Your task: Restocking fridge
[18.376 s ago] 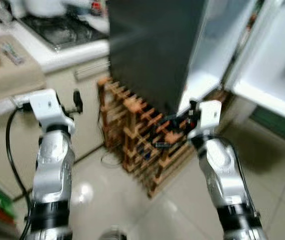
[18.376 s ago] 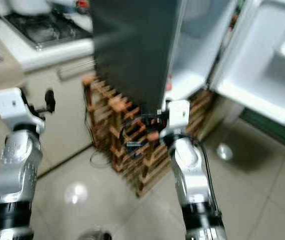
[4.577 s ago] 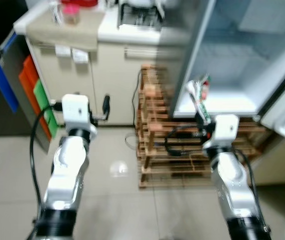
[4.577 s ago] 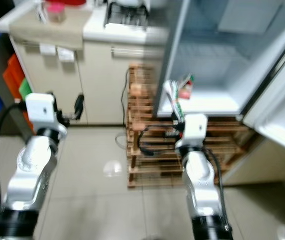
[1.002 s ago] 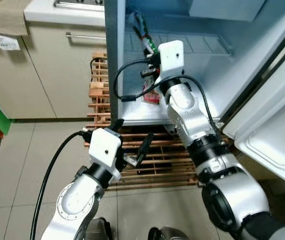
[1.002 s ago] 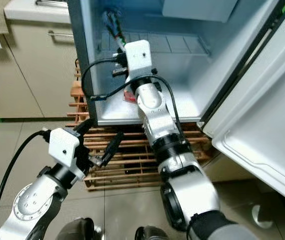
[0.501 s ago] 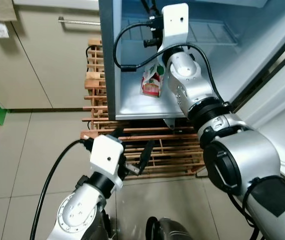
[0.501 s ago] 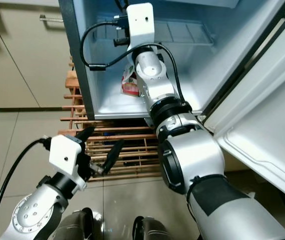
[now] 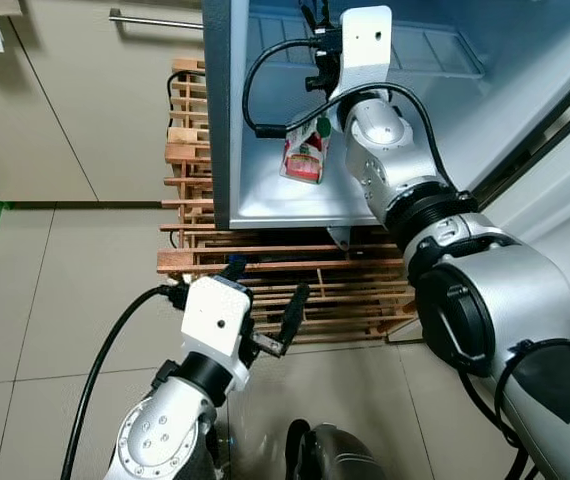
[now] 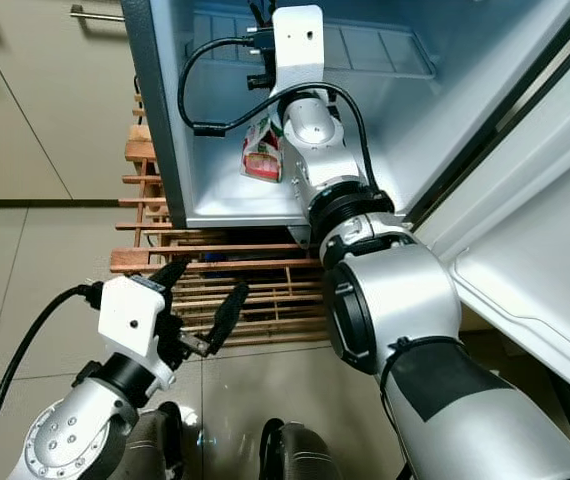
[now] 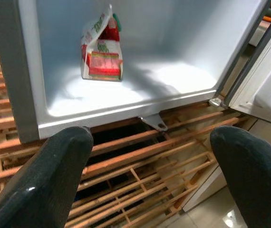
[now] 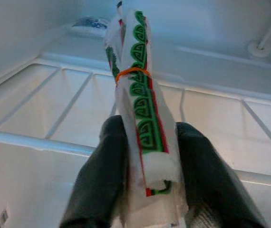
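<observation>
Fridge (image 9: 227, 120) observed open: grey outer side wall, smooth white moulded interior, white wire shelf (image 12: 54, 114) of thin parallel rods in the upper part. The door (image 10: 525, 250) is swung open at 3 o'clock, with a white plastic liner.

A soft carton pouch (image 11: 101, 50), white with red and green print and a folded peaked top, is seen upright on the fridge floor, near the left inner wall.

The right hand (image 12: 147, 190) is reached up into the fridge, above the pouch. Its two black matte fingers (image 12: 102, 161) are closed on a rolled plastic packet (image 12: 140, 109), white with a green key-pattern border and red edging, bound near the top by an orange rubber band. The packet is held upright between the fingers, its upper end projecting toward 12 o'clock in front of the wire shelf.

The left hand (image 9: 265, 310) is held low outside the fridge, at 6 o'clock from the pouch and well apart from it. Its rounded, fabric-textured fingers (image 11: 59, 175) are spread wide, with nothing between them.

A slatted wooden rack (image 9: 190, 160) of light brown bars is noted under and beside the fridge. Glossy beige tiled floor (image 9: 55, 290); cream cabinet front (image 9: 95, 100) with a metal bar handle at 10 o'clock.
</observation>
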Motion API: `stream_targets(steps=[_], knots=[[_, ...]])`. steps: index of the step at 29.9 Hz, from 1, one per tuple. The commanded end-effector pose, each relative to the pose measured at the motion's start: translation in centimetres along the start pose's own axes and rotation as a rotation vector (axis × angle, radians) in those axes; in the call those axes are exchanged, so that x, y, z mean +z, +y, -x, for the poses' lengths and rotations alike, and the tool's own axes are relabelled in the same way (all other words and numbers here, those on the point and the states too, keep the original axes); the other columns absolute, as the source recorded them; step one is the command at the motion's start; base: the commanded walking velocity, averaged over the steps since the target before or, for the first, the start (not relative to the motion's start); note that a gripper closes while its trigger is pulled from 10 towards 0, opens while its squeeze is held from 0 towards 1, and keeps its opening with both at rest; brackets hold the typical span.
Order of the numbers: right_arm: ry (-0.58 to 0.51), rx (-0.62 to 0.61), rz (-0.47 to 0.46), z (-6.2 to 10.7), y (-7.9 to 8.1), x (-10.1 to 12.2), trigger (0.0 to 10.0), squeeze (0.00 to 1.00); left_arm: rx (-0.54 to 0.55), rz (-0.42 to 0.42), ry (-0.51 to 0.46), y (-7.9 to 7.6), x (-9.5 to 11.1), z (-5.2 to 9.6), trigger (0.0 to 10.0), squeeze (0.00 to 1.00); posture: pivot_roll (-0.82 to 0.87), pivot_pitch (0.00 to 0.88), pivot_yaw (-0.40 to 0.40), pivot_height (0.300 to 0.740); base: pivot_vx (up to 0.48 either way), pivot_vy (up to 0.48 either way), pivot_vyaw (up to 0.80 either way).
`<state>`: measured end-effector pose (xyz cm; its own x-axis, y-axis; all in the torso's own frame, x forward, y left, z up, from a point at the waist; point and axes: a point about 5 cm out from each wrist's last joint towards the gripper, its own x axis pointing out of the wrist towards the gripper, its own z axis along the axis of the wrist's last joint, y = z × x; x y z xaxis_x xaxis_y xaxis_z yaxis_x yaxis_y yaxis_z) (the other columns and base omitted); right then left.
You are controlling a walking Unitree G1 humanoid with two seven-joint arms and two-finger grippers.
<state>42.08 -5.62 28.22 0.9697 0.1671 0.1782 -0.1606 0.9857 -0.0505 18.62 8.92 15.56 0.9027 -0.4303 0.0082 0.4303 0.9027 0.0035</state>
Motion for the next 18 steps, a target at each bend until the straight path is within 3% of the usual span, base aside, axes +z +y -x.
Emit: stream_targets(steps=[1, 8, 9, 14, 18], knots=[[0.031, -0.031, 0.011, 0.0, -0.8, -0.5, 10.0, 1.0, -0.007, 0.007, -0.012, -0.5, 0.4, 0.1, 10.0, 0.0, 0.15, 0.278, -0.171, 0.74, 0.0, 0.0, 0.0], [-0.078, -0.028, 0.084, -0.4, -0.5, 2.3, 10.0, 1.0, 0.001, 0.007, -0.019, -0.6, 0.6, -0.1, 10.0, 0.0, 0.14, 0.277, -0.174, 0.74, 0.0, 0.0, 0.0], [-0.137, -0.029, 0.123, -0.6, -0.3, 3.8, 10.0, 1.0, 0.004, 0.007, -0.021, -0.6, 0.6, -0.2, 10.0, 0.0, 0.14, 0.271, -0.177, 0.74, 0.0, 0.0, 0.0], [-0.234, -0.019, 0.189, -0.7, 0.2, 6.1, 10.0, 1.0, 0.012, 0.006, -0.026, -0.5, 0.7, -0.4, 10.0, 0.0, 0.14, 0.265, -0.177, 0.74, 0.0, 0.0, 0.0], [-0.261, -0.008, 0.198, -0.7, 0.5, 7.0, 10.0, 1.0, 0.014, 0.007, -0.032, -0.4, 0.7, -0.7, 10.0, 0.0, 0.13, 0.252, -0.18, 0.74, 0.0, 0.0, 0.0]])
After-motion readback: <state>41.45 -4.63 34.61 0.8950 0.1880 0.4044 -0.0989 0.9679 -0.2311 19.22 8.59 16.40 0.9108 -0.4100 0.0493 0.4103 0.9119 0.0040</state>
